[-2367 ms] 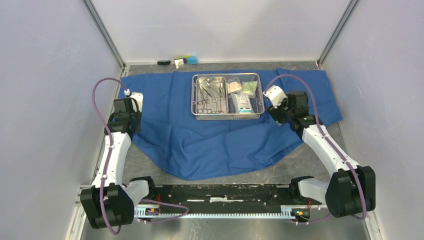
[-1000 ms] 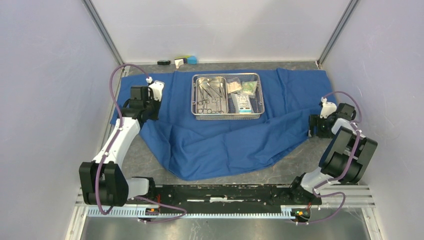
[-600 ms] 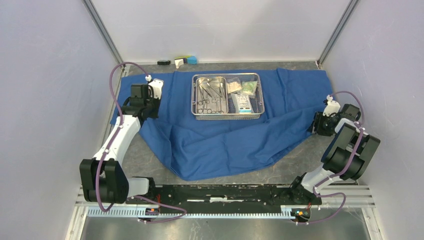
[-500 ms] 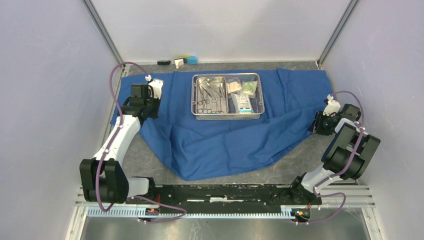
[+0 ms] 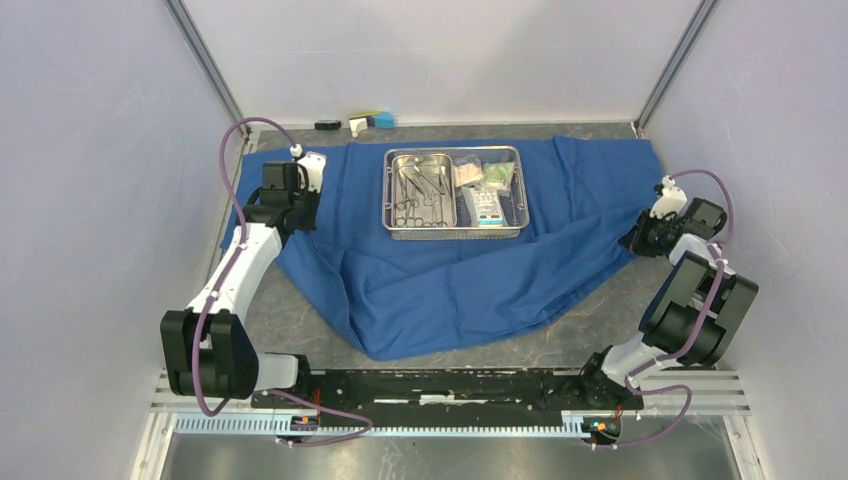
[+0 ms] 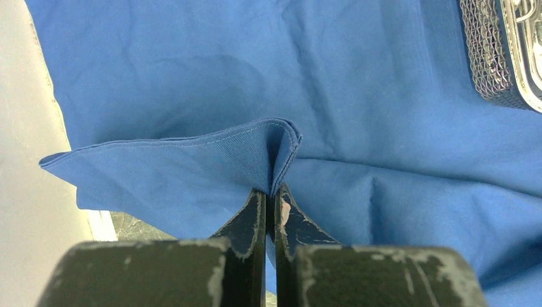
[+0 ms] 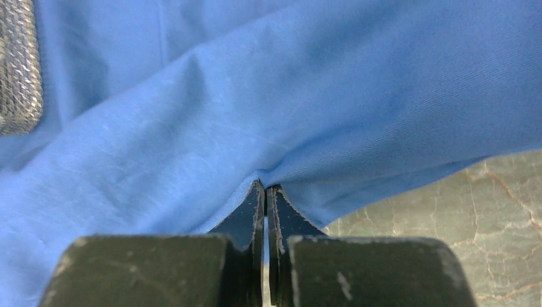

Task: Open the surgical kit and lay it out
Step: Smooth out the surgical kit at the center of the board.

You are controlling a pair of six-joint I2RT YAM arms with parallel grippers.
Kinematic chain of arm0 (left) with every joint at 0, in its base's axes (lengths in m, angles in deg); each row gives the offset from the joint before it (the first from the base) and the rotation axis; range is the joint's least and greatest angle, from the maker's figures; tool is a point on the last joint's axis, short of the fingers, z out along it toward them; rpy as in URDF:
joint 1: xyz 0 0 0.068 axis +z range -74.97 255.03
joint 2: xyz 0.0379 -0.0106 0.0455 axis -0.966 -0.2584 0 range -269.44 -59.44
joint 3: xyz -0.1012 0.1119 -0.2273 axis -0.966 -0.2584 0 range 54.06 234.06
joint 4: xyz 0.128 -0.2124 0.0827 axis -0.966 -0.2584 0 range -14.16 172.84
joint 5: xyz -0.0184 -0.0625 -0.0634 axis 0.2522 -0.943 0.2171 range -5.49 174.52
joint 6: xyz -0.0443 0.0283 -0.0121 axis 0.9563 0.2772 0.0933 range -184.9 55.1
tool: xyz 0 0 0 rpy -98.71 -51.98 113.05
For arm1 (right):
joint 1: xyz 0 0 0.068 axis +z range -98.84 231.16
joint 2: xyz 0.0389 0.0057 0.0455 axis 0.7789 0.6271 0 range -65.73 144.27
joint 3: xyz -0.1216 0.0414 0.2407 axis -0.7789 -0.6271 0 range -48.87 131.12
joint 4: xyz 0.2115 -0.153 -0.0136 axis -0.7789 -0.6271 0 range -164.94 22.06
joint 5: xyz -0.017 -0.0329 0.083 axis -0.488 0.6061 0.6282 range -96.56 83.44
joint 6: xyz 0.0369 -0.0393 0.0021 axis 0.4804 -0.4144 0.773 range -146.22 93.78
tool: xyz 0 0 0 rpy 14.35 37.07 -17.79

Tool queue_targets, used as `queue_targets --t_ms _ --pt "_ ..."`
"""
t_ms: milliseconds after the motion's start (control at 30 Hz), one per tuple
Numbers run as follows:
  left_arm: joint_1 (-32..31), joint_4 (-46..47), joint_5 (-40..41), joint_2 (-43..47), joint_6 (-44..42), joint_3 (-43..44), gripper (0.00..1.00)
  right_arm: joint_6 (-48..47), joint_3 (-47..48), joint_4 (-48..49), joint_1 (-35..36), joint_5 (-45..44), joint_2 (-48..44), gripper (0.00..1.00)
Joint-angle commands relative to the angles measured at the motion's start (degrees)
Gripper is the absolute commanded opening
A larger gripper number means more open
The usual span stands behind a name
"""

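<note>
Top external: we log blue cloth wrap (image 5: 450,285) spread under mesh tray (image 5: 455,233); left gripper (image 6: 270,192) & right gripper (image 7: 265,186) ea. clamped on a wrap edge fold.

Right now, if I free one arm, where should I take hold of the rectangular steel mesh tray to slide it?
Probably the near long wall of the steel mesh tray, from above on the robot's side, pinching its rim. That wall stands upright and exposed, with bare blue cloth wrap before it; the inner steel pan and clear packets crowd the rest.
</note>
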Motion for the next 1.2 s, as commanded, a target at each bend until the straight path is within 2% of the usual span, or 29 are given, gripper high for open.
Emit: queue_targets --t_ms 0,133,300,400,467,667,867,1033,1167 --pt "-0.3 1.3 1.6 -0.8 1.2 3.4 0.02 3.5 4.6 6.8 3.3 -1.9 -0.8 0.00" --pt "-0.3 1.2 2.3 -1.3 1.3 3.9 0.02 4.7 5.2 10.4 9.3 -9.2 -1.6 0.01" --pt "-0.4 0.9 3.2 -1.6 0.8 4.2 0.02 3.0 9.1 10.6 16.5 -16.4 0.9 0.07" --pt "-0.4 0.9 3.4 -1.9 0.5 4.2 0.02 1.7 13.6 8.4 19.1 -18.3 4.9 0.15" --pt "-0.4 1.1 3.5 -2.2 0.3 4.4 0.02 1.4 16.2 7.4 20.1 -19.0 7.5 0.24" --pt "-0.6 1.0 2.9 -3.4 0.4 5.4 0.02 0.4 20.1 4.4 20.2 -19.5 10.7 0.49" --pt "-0.6 1.0 1.7 -4.6 0.3 7.5 0.02 -1.8 19.4 -0.7 18.3 -17.6 6.3 0.62" --pt "-0.5 1.1 -0.3 -4.9 -0.1 8.7 0.02 -3.7 14.3 -6.9 13.6 -12.1 -2.4 0.73" --pt "-0.6 1.8 -1.4 -5.0 -0.6 8.0 0.02 -5.8 9.2 -12.3 12.7 -10.1 -7.5 0.77"
